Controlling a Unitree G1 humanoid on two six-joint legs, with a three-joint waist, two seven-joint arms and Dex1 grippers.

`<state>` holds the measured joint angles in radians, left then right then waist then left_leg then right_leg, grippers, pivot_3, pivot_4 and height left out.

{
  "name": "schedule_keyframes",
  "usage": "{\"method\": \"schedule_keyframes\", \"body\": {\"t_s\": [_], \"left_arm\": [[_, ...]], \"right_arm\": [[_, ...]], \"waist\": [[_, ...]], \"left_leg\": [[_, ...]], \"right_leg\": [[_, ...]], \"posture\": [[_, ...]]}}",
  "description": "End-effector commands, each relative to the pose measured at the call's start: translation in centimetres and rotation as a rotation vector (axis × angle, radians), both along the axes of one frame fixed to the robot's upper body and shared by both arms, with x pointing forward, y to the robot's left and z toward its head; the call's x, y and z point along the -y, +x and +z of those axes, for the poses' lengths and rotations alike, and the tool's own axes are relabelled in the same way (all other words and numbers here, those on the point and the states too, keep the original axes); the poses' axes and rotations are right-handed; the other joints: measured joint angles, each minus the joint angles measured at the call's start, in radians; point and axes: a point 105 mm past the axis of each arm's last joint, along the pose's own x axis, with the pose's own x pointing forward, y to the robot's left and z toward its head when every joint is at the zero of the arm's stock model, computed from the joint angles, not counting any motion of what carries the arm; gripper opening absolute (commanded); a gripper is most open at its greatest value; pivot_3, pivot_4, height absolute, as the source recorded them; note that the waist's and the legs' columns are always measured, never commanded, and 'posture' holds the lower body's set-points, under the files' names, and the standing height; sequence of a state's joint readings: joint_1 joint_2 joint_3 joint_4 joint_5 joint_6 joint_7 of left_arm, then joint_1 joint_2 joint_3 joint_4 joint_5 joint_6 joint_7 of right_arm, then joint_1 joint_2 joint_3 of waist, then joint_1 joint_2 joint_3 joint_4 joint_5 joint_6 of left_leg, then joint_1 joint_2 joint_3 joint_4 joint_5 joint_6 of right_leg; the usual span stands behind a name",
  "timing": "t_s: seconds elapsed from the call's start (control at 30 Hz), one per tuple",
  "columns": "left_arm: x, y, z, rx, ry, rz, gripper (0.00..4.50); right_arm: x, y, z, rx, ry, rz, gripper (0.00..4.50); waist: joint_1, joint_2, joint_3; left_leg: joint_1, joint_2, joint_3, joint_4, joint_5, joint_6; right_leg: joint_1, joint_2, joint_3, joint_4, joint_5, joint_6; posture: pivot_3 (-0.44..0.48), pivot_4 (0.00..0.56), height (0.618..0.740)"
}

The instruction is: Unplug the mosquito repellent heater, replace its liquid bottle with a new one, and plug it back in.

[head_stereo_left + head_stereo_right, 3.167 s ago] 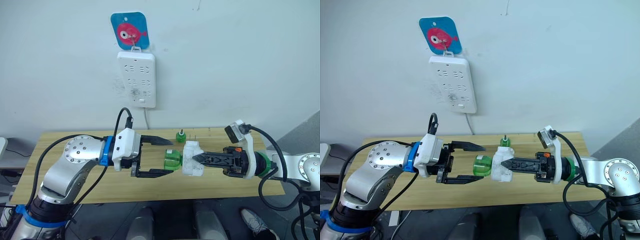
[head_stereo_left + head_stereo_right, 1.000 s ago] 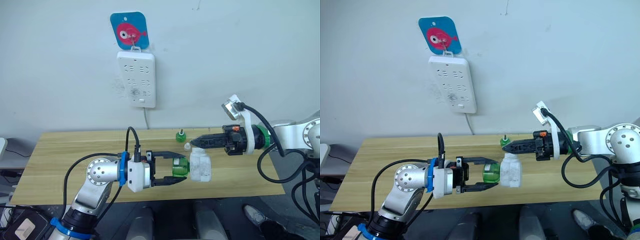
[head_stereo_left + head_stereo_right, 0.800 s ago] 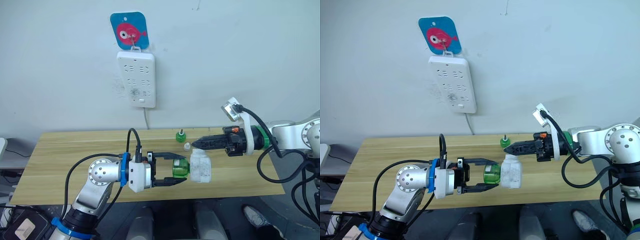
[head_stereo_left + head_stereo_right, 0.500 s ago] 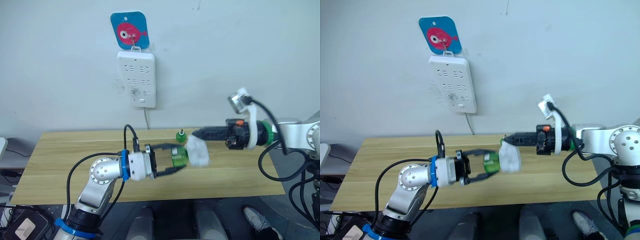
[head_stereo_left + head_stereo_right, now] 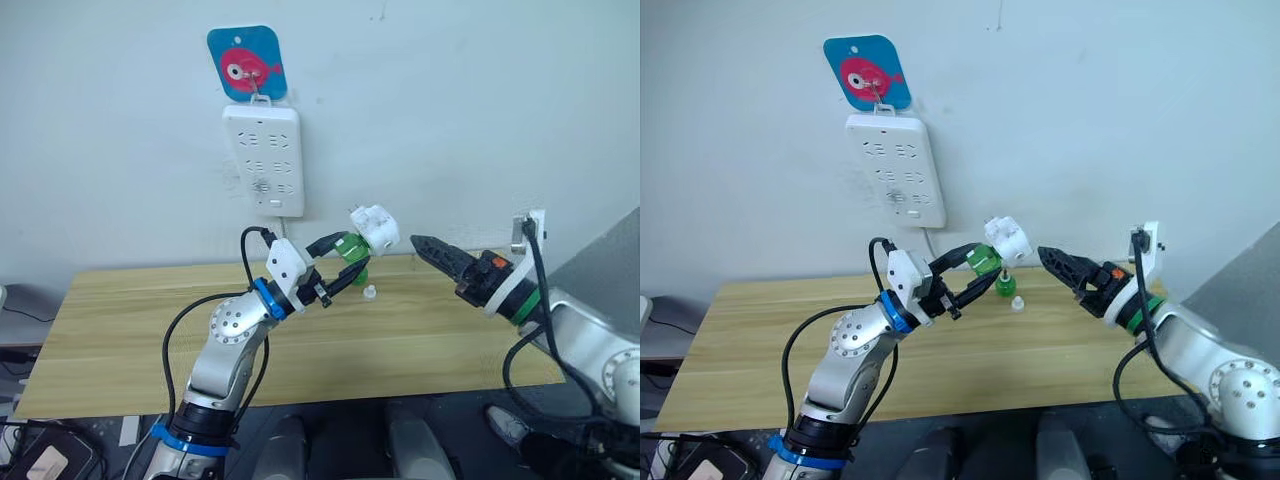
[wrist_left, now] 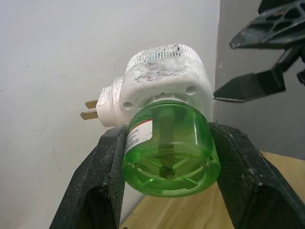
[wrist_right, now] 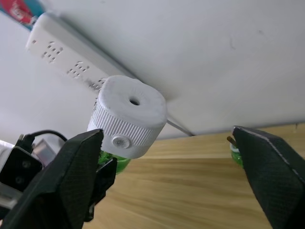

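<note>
My left gripper (image 5: 353, 254) is shut on a green liquid bottle (image 6: 169, 148) and holds it in the air above the table, close to the wall. The bottle sits in the white mosquito repellent heater (image 5: 375, 226), whose round hole (image 7: 134, 101) faces my right gripper. Its two prongs (image 6: 90, 109) point toward the wall. My right gripper (image 5: 420, 243) hangs just right of the heater, open and apart from it. A second green bottle (image 5: 1006, 284) stands on the table below, with a small white cap (image 5: 1018, 304) next to it.
A white power strip (image 5: 263, 160) hangs on the wall under a blue fish hook (image 5: 246, 63), up and left of the heater. Its cord runs down behind the wooden table (image 5: 130, 320).
My left gripper closed on the bottle and moved it, with the heater, toward the wall. My right gripper let go of the heater, swung right and opened. The view shifted slightly.
</note>
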<state>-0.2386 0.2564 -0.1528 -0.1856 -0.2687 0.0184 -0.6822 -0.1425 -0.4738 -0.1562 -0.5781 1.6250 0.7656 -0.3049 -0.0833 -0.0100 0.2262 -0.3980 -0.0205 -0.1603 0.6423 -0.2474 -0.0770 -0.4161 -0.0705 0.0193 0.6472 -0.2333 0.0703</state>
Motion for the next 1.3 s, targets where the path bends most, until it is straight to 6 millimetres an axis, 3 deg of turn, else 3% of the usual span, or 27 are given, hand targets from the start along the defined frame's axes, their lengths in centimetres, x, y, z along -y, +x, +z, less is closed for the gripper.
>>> {"method": "schedule_keyframes", "body": {"t_s": [0.03, 0.27, 0.43, 0.57, 0.77, 1.0, 1.2, 1.3], "left_arm": [[0.8, -0.5, 1.8, 0.047, -0.041, -0.025, 2.24], [1.7, -0.7, 2.7, 0.012, -0.096, -0.040, 2.24], [1.9, -1.2, 3.0, 0.015, -0.107, -0.055, 2.24], [1.9, -1.2, 3.1, 0.017, -0.113, -0.050, 2.24], [2.3, -1.3, 3.1, 0.023, -0.119, -0.058, 2.24], [2.3, -1.4, 2.5, 0.022, -0.103, -0.054, 2.24], [0.0, -2.1, 0.3, -0.009, 0.015, -0.014, 4.15], [-3.1, -2.9, 0.1, 0.010, 0.069, 0.089, 4.18]], "right_arm": [[-2.7, -0.5, 1.8, 0.033, 0.112, 0.039, 4.50], [-4.4, 0.8, 3.1, 0.051, 0.197, 0.052, 4.50], [-4.5, 2.8, 4.1, 0.085, 0.237, 0.010, 4.50], [-4.5, 3.1, 4.4, 0.085, 0.271, -0.002, 4.50], [-5.0, 2.9, 3.9, 0.060, 0.272, 0.021, 3.10], [-5.0, 3.0, 4.1, 0.048, 0.298, 0.020, 3.10], [-4.3, 3.1, 4.1, 0.060, 0.277, 0.005, 3.09], [-3.6, 3.1, 4.5, 0.150, 0.135, -0.002, 3.06]], "waist": [[-0.003, 0.000, 0.000], [-0.003, 0.001, 0.000], [-0.005, 0.001, 0.000], [-0.005, 0.001, 0.000], [-0.005, 0.001, 0.000], [-0.005, 0.001, 0.000], [-0.005, 0.002, 0.000], [-0.004, 0.003, 0.001]], "left_leg": [[0.000, 0.000, 0.000, 0.000, 0.000, 0.000], [0.000, 0.000, 0.000, 0.000, 0.000, 0.000], [0.000, 0.000, 0.000, 0.000, 0.000, 0.000], [0.000, 0.000, 0.000, 0.000, 0.000, 0.000], [0.000, 0.000, 0.000, 0.000, 0.000, 0.000], [0.000, 0.000, 0.000, 0.000, 0.000, 0.000], [0.000, 0.000, 0.000, -0.001, 0.000, 0.000], [-0.001, 0.000, 0.000, -0.001, 0.000, 0.000]], "right_leg": [[0.000, 0.000, 0.000, 0.000, 0.000, 0.000], [0.000, 0.000, 0.000, -0.001, 0.000, -0.001], [0.000, 0.000, 0.000, 0.000, 0.000, -0.001], [0.000, 0.000, 0.000, 0.000, 0.000, -0.001], [0.000, 0.000, 0.000, 0.000, 0.000, -0.001], [0.000, 0.000, 0.000, 0.000, 0.000, -0.001], [-0.001, 0.000, 0.000, 0.000, 0.000, -0.001], [-0.002, 0.000, 0.001, 0.000, 0.000, -0.001]], "posture": [[-0.157, 0.211, 0.740], [-0.156, 0.205, 0.740], [-0.146, 0.207, 0.740], [-0.144, 0.207, 0.740], [-0.141, 0.208, 0.740], [-0.134, 0.208, 0.740], [-0.128, 0.210, 0.740], [-0.105, 0.211, 0.740]]}}
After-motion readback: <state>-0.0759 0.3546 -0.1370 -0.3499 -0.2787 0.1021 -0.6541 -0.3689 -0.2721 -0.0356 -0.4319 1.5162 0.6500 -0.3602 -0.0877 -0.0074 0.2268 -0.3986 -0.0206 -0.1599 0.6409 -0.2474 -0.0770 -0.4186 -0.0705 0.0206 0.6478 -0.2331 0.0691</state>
